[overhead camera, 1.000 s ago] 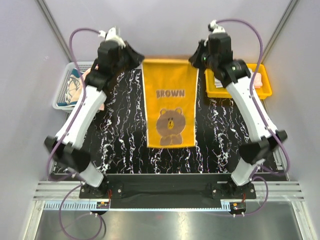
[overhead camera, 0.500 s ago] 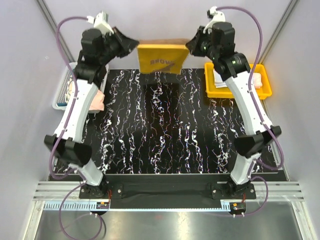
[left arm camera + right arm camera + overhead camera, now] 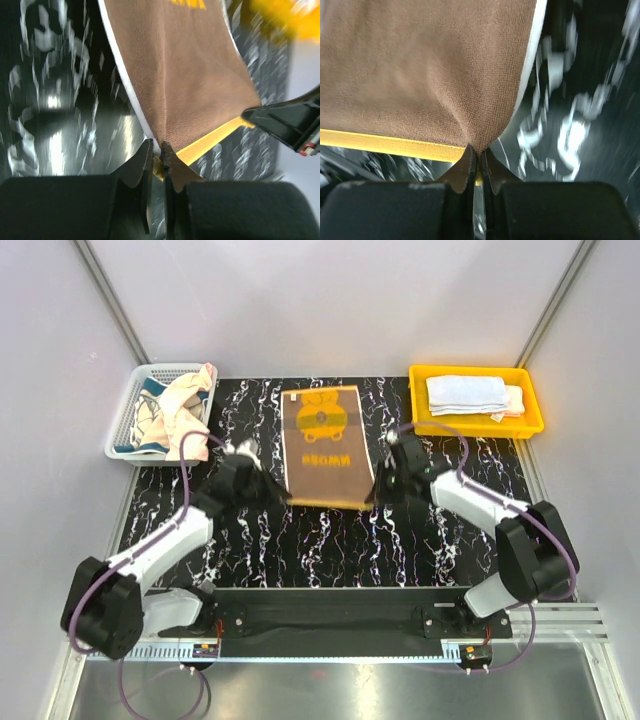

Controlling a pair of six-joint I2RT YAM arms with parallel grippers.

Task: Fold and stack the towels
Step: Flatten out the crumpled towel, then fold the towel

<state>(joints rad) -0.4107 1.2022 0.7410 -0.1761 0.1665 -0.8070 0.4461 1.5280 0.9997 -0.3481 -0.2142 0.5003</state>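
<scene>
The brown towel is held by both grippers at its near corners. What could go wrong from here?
1. The left gripper and the right gripper each pinch only the very tip of a corner of the brown towel, so a corner may slip out.
2. Two separate arms carry the near edge. If one pulls further than the other, the towel could land skewed or wrinkled on the table.

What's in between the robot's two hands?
The brown bear towel, stretched between the left hand and the right hand. Each hand pinches a near corner. The top view shows it best.
</scene>
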